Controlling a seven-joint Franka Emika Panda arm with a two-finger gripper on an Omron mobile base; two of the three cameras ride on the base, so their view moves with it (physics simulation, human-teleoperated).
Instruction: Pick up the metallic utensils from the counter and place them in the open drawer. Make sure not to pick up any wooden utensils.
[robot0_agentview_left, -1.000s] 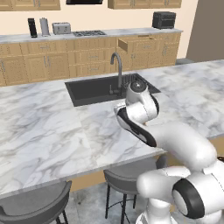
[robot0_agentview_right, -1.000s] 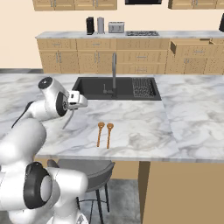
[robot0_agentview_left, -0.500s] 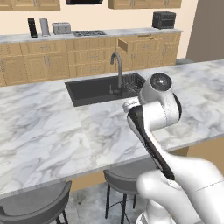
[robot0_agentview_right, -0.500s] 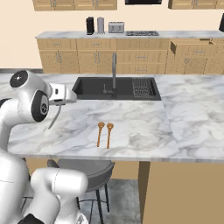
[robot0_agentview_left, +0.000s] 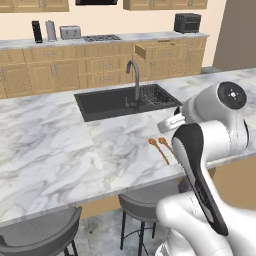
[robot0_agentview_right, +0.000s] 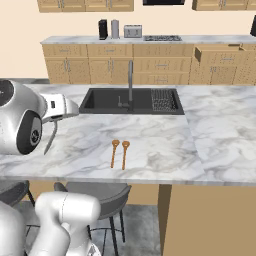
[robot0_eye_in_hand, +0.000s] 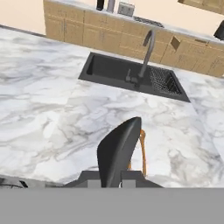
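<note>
My gripper (robot0_eye_in_hand: 112, 182) is shut on a dark grey metal spoon-like utensil (robot0_eye_in_hand: 119, 146), one of the metallic utensils, held above the marble counter (robot0_eye_in_hand: 43, 96). From the right base view the utensil (robot0_agentview_right: 49, 140) hangs as a thin grey strip below the gripper (robot0_agentview_right: 58, 118), left of the sink and off the counter (robot0_agentview_right: 165, 135). Two wooden utensils, orange-brown spoons (robot0_agentview_right: 120, 152), lie side by side in front of the sink, also seen as spoons (robot0_agentview_left: 159, 147). The open drawer (robot0_agentview_right: 220, 54) juts from the back cabinets, seen too as the drawer (robot0_agentview_left: 159, 50).
A black sink (robot0_agentview_right: 130, 100) with a curved steel tap (robot0_agentview_right: 130, 80) sits in the island. The back counter carries a stove (robot0_agentview_right: 162, 38), toaster (robot0_agentview_right: 132, 31) and canisters. Bar stools (robot0_agentview_left: 45, 235) stand under the island's near edge.
The arm has swung up and over, carrying the gripper and its grey utensil leftward in the right base view. The wooden spoons have stayed in place.
</note>
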